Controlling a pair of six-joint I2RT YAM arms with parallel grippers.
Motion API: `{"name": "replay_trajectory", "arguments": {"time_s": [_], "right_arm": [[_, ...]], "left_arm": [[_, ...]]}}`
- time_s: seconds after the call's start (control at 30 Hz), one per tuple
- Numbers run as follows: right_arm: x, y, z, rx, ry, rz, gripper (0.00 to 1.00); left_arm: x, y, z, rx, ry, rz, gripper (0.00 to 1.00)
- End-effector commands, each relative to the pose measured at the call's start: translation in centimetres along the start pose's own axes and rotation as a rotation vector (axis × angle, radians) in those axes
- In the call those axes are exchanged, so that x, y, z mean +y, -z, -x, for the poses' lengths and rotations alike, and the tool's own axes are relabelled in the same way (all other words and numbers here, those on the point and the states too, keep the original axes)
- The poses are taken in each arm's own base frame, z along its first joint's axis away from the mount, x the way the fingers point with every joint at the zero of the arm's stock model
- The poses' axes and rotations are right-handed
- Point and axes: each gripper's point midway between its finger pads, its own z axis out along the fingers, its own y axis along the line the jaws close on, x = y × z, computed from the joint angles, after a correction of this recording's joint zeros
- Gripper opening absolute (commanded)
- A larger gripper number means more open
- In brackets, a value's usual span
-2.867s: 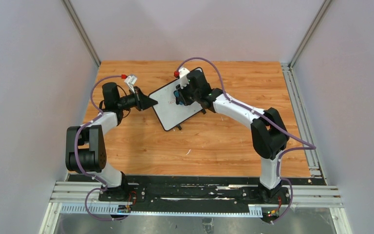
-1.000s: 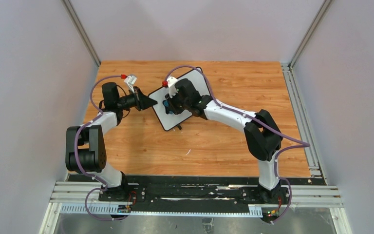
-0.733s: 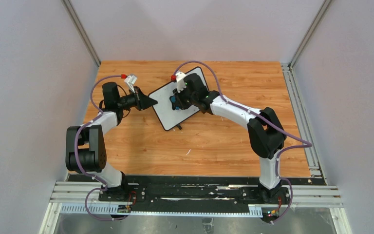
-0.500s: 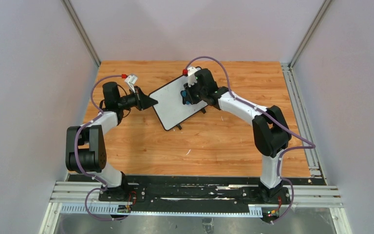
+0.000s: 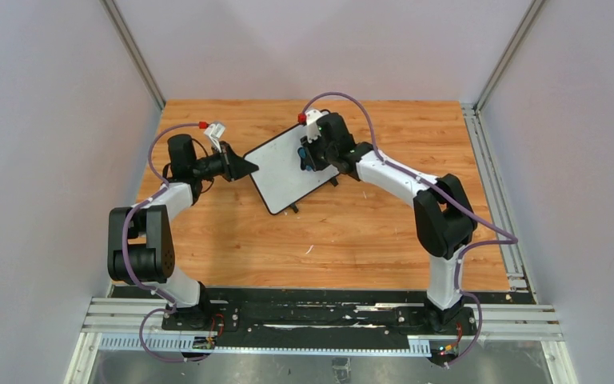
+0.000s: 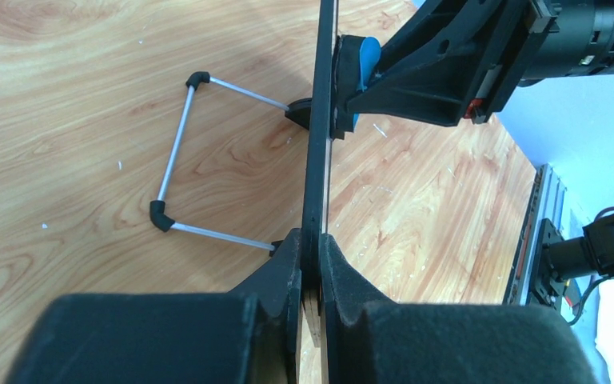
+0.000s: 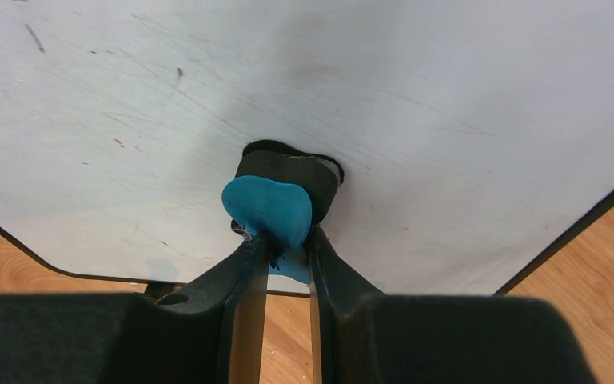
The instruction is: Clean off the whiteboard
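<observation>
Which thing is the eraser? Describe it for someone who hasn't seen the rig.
On the wooden table stands the whiteboard, its edge pinched by the left gripper. Against its white face sits the eraser, clamped in the right gripper. It is the only bright blue thing there: a small block with a dark pad touching the board, far smaller than the board.
</observation>
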Motion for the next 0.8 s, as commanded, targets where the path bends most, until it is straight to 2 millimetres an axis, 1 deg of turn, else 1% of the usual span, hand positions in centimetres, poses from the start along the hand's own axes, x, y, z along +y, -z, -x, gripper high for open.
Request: {"name": "replay_trajectory", "arguments": {"time_s": [0.0, 0.13, 0.23, 0.37, 0.43, 0.53, 0.67, 0.7, 0.77], "right_arm": [[4.7, -0.7, 2.6, -0.059, 0.052, 0.071, 0.01], [7.6, -0.7, 3.1, -0.070, 0.075, 0.117, 0.01], [8.8, -0.6, 3.2, -0.078, 0.075, 0.138, 0.01], [9.3, -0.7, 2.8, -0.069, 0.076, 0.147, 0.01], [8.8, -0.9, 2.5, -0.062, 0.084, 0.124, 0.01], [7.3, -1.1, 2.3, -0.050, 0.096, 0.088, 0.00], [4.0, -1.2, 2.1, -0.042, 0.062, 0.044, 0.01], [2.8, -1.2, 2.0, -0.041, 0.050, 0.028, 0.01], [1.1, -1.2, 1.7, -0.033, 0.035, 0.003, 0.01]], "left_arm": [[1.6, 0.0, -1.1, 0.025, -0.043, 0.061, 0.00], [1.6, 0.0, -1.0, 0.023, -0.045, 0.061, 0.00], [1.6, 0.0, -1.1, 0.025, -0.045, 0.062, 0.00], [1.6, 0.1, -1.1, 0.026, -0.043, 0.060, 0.00], [1.5, 0.1, -1.1, 0.025, -0.045, 0.061, 0.00], [1.6, 0.0, -1.1, 0.025, -0.044, 0.060, 0.00], [1.5, 0.1, -1.1, 0.027, -0.046, 0.059, 0.00], [1.5, 0.1, -1.2, 0.028, -0.047, 0.061, 0.00], [1.5, 0.1, -1.2, 0.030, -0.049, 0.060, 0.00]]}}
